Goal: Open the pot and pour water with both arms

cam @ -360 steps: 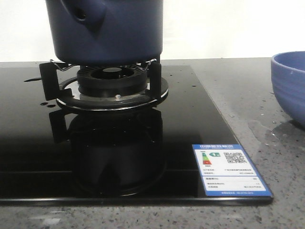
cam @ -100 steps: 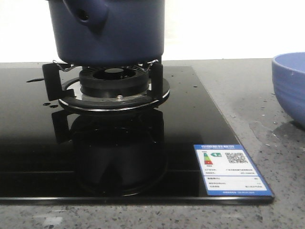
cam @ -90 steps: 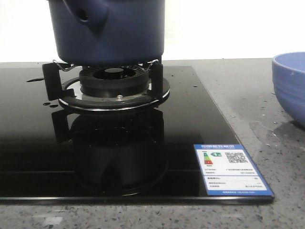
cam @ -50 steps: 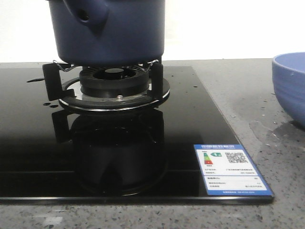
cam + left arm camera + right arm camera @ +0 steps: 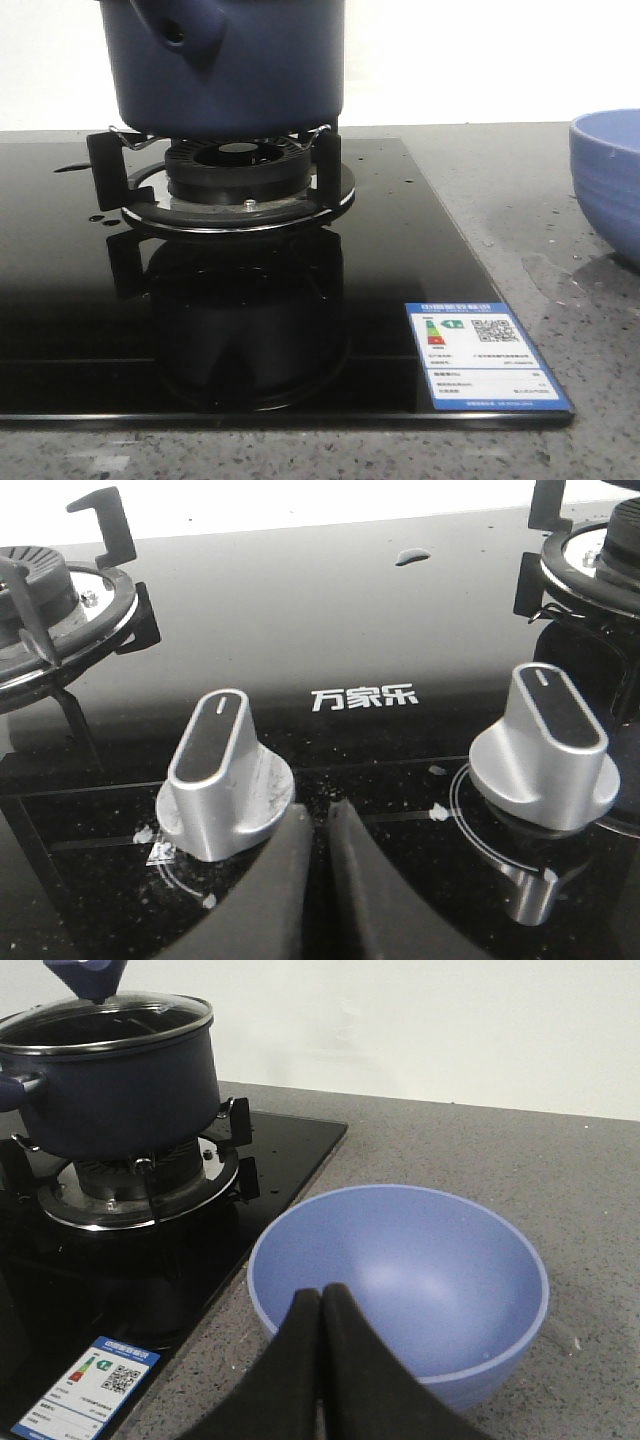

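The dark navy pot (image 5: 230, 70) stands on the burner grate (image 5: 238, 175) of a black glass cooktop, its stub handle socket facing the front left. In the right wrist view the pot (image 5: 110, 1090) carries a glass lid (image 5: 105, 1020) with a blue knob. My right gripper (image 5: 321, 1295) is shut and empty, hovering at the near rim of a light blue bowl (image 5: 400, 1280), well apart from the pot. My left gripper (image 5: 320, 815) is shut with nothing in it, low over the cooktop between two silver knobs (image 5: 225, 775). Neither gripper shows in the front view.
The light blue bowl (image 5: 608, 180) sits on the grey speckled counter right of the cooktop (image 5: 400, 230). A blue energy label (image 5: 485, 355) is stuck on the glass's front right corner. A second silver knob (image 5: 545, 745) and another burner (image 5: 50, 600) lie near the left gripper.
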Tool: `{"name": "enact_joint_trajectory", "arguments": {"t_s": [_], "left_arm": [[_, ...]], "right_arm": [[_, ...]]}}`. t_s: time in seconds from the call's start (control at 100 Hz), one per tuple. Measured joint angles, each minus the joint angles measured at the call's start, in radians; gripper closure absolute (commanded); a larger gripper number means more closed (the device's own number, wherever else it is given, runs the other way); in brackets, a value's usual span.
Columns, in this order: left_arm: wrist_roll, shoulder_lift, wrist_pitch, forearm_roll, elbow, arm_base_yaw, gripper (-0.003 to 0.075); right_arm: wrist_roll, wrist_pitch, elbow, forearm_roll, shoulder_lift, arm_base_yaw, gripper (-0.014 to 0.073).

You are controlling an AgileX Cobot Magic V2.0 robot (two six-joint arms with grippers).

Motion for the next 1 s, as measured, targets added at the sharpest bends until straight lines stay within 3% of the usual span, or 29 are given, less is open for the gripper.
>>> {"name": "enact_joint_trajectory", "arguments": {"t_s": [0.56, 0.8, 1.0], "left_arm": [[0.0, 0.0, 0.0, 0.0, 0.0, 0.0, 0.0741], [0.0, 0.0, 0.001, 0.0, 0.0, 0.0, 0.0741], [0.0, 0.0, 0.001, 0.0, 0.0, 0.0, 0.0741]], "right_arm": [[0.015, -0.048, 0.034, -0.036, 0.0, -0.008, 0.0658], [0.204, -0.372, 0.266, -0.184, 0.0, -0.172, 0.0658], [0.306, -0.439, 0.441, -0.275, 0.0, -0.299, 0.0658]]}}
